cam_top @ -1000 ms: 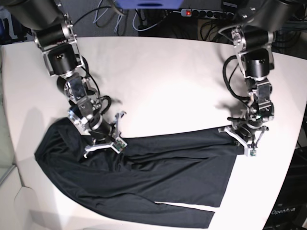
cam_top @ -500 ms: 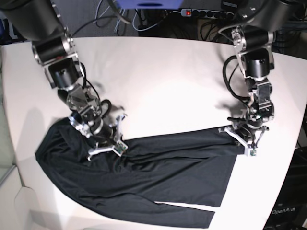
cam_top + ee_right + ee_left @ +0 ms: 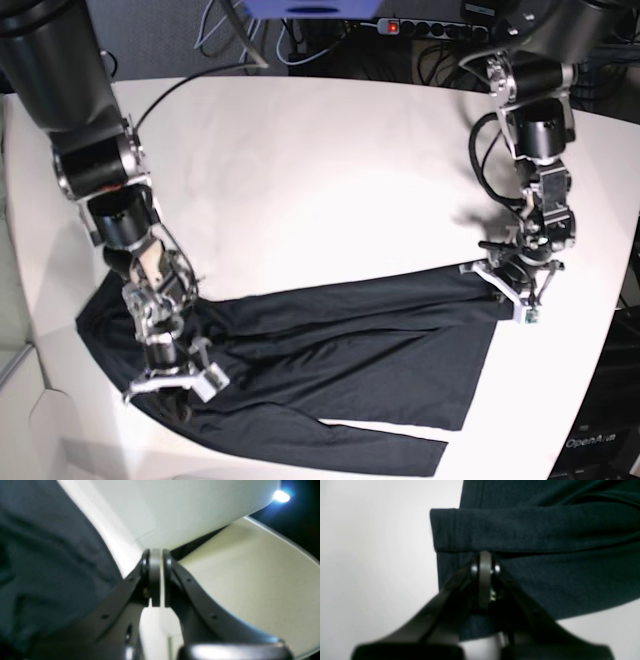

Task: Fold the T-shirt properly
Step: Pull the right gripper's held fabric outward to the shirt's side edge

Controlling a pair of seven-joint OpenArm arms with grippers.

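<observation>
The shirt (image 3: 330,365) lies spread flat on the white surface (image 3: 330,180), its long axis running across the base view from the left edge to the right. The left gripper (image 3: 512,290) sits at the shirt's far right corner with its jaws closed, seemingly pinching a folded band of the fabric's edge. The right gripper (image 3: 172,380) is down over the shirt's opposite end, its jaws closed with nothing visible between them, so each arm is nearest its own end for folding along that axis.
</observation>
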